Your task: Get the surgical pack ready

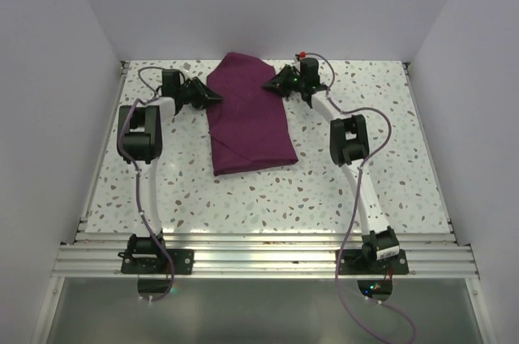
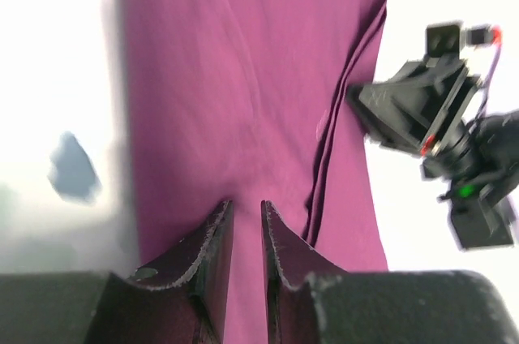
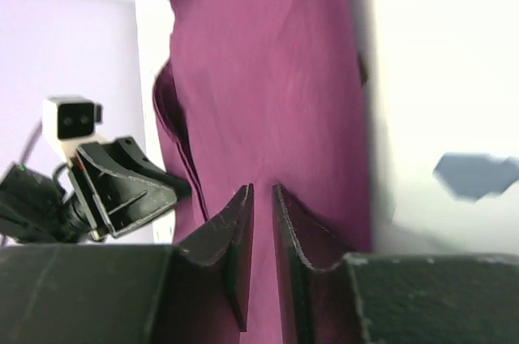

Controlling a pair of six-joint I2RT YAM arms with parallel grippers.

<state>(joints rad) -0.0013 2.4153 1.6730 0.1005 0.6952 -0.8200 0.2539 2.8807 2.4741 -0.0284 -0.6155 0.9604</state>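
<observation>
The surgical pack (image 1: 247, 117) is a dark maroon cloth lying folded on the back middle of the table. My left gripper (image 1: 217, 99) reaches in at its left edge. In the left wrist view the left gripper (image 2: 246, 203) has its jaws a narrow gap apart over the cloth (image 2: 243, 76), with nothing pinched. My right gripper (image 1: 266, 84) sits at the pack's upper right edge. In the right wrist view the right gripper (image 3: 263, 187) also stands slightly open above the fabric (image 3: 268, 76). A layered fold edge (image 2: 324, 165) runs beside the left fingers.
The speckled tabletop (image 1: 268, 194) is bounded by white walls on three sides and an aluminium rail (image 1: 259, 259) at the near edge. Purple cables (image 1: 349, 222) trail along both arms. The two grippers face each other across the cloth.
</observation>
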